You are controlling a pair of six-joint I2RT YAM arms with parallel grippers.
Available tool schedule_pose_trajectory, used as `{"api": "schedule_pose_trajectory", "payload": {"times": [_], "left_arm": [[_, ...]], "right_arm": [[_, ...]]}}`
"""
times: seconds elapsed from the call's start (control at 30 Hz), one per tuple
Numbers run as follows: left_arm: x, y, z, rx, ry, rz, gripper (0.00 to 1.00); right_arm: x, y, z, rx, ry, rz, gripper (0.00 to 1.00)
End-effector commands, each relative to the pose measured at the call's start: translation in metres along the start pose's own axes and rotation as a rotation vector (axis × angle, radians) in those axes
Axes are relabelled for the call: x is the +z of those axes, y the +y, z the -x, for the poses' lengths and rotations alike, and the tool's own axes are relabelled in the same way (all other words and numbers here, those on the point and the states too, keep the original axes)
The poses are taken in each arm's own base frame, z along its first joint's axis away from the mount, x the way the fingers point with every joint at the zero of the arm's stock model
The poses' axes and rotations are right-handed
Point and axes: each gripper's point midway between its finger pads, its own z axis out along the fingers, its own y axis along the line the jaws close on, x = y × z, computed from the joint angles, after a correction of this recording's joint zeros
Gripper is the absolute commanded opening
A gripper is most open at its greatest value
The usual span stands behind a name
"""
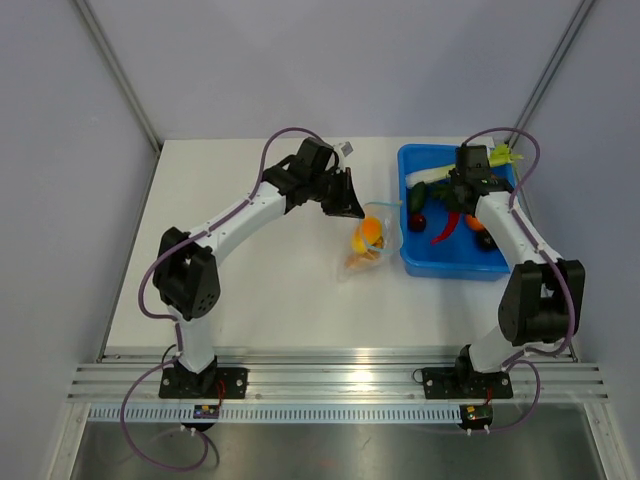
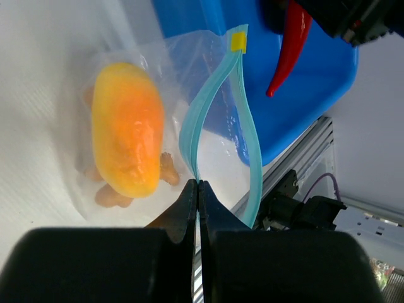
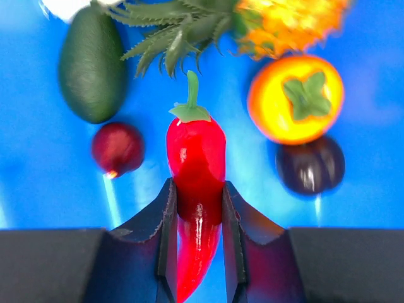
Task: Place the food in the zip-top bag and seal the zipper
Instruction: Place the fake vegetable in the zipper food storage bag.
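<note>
While the right pincer [image 3: 197, 189] clamps the red chili [image 3: 196, 151] lengthwise over the tray [image 1: 455, 268], the zip-top bag [image 1: 372, 240] lies just left, zipper [image 2: 208, 101] pinched by the left pincer [image 2: 197, 186].

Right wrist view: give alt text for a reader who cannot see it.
The right hand grips a red chili between its fingers, blue tray behind. Around it lie an avocado, a red plum, a purple plum and an orange fruit with a green top.
</note>
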Motion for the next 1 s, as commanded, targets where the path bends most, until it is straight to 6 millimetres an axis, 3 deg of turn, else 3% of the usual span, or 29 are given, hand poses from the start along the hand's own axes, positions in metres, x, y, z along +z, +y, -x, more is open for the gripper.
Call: {"api": "schedule_pose_trajectory", "payload": {"times": [0.0, 0.13, 0.4, 0.5, 0.53, 0.6, 0.97], "left_arm": [[0.001, -0.026, 0.026, -0.011, -0.094, -0.099, 0.00], [0.009, -0.030, 0.021, -0.038, -0.095, -0.122, 0.00], [0.023, -0.025, 0.002, -0.040, -0.052, -0.132, 0.00], [0.026, -0.023, -0.001, -0.041, -0.039, -0.132, 0.00], [0.026, -0.022, -0.002, -0.040, -0.035, -0.131, 0.00], [0.025, -0.023, -0.005, -0.033, -0.024, -0.133, 0.00], [0.020, -0.023, -0.009, -0.026, -0.016, -0.136, 0.00]], "right_arm": [[-0.045, -0.011, 0.013, 0.230, -0.072, -0.031, 0.00], [-0.089, -0.009, 0.027, 0.377, -0.156, 0.040, 0.00], [-0.139, 0.012, 0.029, 0.440, -0.237, 0.165, 0.00], [-0.148, 0.019, 0.028, 0.473, -0.265, 0.122, 0.00], [-0.150, 0.036, 0.022, 0.444, -0.253, 0.122, 0.00], [-0.155, 0.030, 0.020, 0.462, -0.280, -0.002, 0.00], [-0.130, 0.054, -0.001, 0.444, -0.274, -0.187, 0.00]]}}
